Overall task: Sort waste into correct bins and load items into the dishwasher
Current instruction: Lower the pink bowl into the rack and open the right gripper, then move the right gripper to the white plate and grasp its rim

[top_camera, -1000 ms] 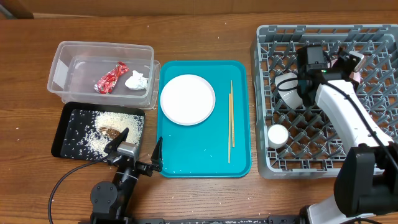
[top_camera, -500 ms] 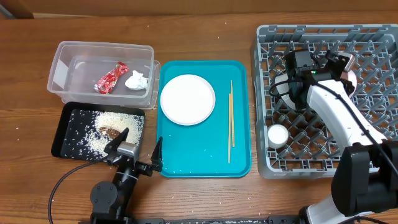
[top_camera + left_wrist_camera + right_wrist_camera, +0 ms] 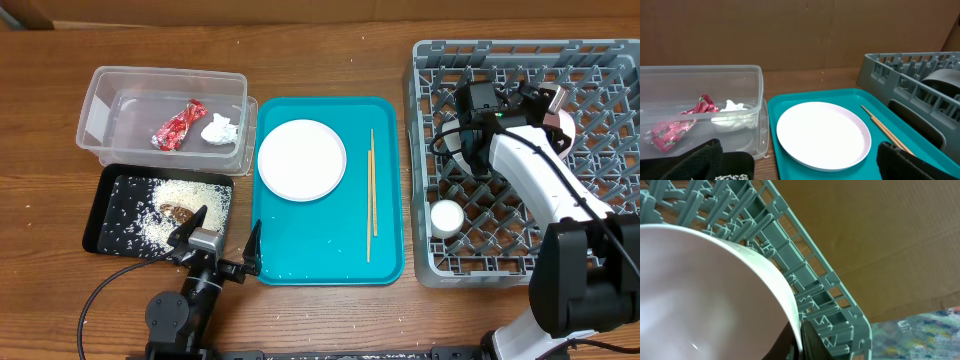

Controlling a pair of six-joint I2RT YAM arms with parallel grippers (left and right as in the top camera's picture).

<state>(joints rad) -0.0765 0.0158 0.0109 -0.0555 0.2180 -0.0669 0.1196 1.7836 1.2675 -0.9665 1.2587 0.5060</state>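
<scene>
At right of overhead frame, R gripper (image 3: 552,100) sits over upper part of the grey rack (image 3: 600,60). Wrist cam: pink bowl (image 3: 705,290) fills the lower left of the view, rim running into the finger gap at bottom edge. Fingers look pinched on the rim, bowl tipped on edge. White bowl (image 3: 458,140) is partly under the arm. Small cup (image 3: 447,217) is lower left in rack.

L gripper (image 3: 222,236) is at lower left, fingers wide apart, holding nothing, betw. black tray (image 3: 95,215) and teal tray (image 3: 320,250).

Chopsticks (image 3: 370,195) lie on teal tray, parallel, long axis top–bottom of frame, just right of plate (image 3: 301,160).

In the clear tub (image 3: 100,110), wrapper (image 3: 180,124) has its long axis diagonal, lower left to upper right; tissue (image 3: 218,129) is just beside it. Rice (image 3: 190,195) and brown lump (image 3: 178,211) are in black tray.
</scene>
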